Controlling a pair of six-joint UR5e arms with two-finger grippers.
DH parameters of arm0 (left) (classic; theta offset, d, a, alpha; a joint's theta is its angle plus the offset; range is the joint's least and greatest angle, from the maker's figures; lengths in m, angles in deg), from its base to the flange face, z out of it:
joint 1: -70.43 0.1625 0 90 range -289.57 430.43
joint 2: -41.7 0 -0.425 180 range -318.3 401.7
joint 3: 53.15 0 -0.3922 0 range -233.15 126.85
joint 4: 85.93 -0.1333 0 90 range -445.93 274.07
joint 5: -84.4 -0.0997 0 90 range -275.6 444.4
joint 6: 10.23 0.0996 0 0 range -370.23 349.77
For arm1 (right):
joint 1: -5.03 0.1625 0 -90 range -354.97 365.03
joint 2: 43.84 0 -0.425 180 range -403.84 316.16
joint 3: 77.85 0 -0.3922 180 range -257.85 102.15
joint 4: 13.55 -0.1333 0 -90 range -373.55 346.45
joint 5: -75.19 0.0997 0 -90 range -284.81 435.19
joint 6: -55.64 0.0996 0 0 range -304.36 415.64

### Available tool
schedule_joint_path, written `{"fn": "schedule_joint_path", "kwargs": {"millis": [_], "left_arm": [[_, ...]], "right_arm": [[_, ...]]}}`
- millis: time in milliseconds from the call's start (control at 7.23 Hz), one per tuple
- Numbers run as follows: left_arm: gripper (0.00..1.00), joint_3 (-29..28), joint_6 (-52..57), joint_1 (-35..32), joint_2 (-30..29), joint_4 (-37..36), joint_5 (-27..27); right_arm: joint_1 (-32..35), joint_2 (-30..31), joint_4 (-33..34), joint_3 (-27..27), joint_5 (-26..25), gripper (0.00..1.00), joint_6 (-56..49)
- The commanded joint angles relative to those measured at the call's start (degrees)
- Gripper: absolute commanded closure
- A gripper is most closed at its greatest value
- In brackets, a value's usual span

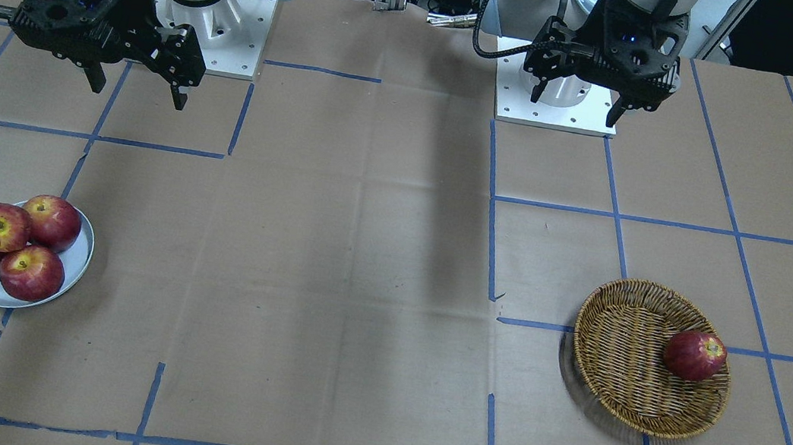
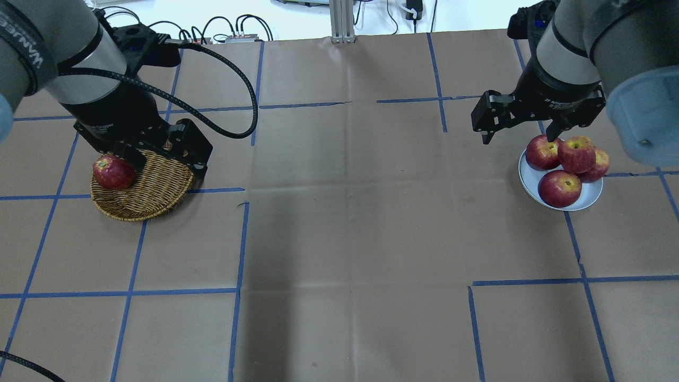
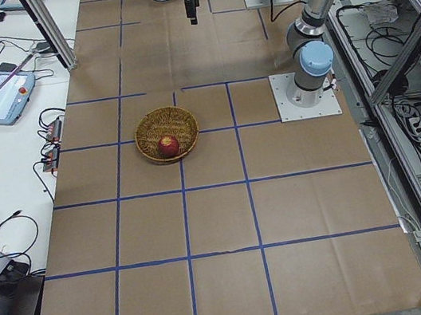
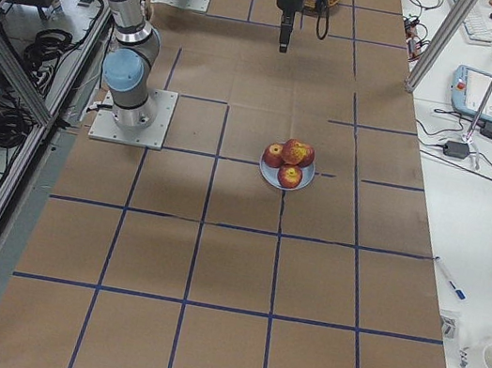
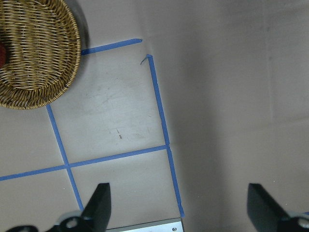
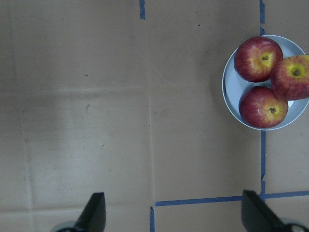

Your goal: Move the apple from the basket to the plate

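The wicker basket (image 1: 632, 292) (image 2: 148, 212) (image 5: 48, 58) holds one dark-red apple (image 1: 695, 355) (image 2: 113, 172). The metal plate (image 1: 77, 265) (image 2: 589, 199) (image 6: 231, 87) carries three red apples, with the paler, yellow-streaked apple (image 1: 1, 226) (image 2: 576, 154) (image 6: 292, 76) stacked on top of them. My left gripper (image 1: 575, 108) (image 5: 179, 208) is open and empty, raised well above the table between its base and the basket. My right gripper (image 1: 137, 95) (image 2: 519, 139) (image 6: 175, 215) is open and empty, raised beside the plate on its base side.
Brown paper with a blue tape grid covers the table. The arms' white base plates (image 1: 214, 38) (image 1: 557, 110) sit at the robot's edge. Benches with teach pendants (image 3: 1, 91) (image 4: 477, 91) and cables line the operators' side.
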Motion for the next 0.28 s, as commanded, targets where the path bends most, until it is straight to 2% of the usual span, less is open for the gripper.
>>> {"fn": "schedule_joint_path", "kwargs": {"millis": [0, 138], "left_arm": [[0.01, 0.0, 0.1, 0.0, 0.0, -0.1, 0.0], [0.01, 0.0, 0.1, 0.0, 0.0, -0.1, 0.0]], "right_arm": [[0.0, 0.0, 0.0, -0.1, 0.1, 0.00, -0.1], [0.0, 0.0, 0.0, -0.1, 0.1, 0.00, -0.2]]}}
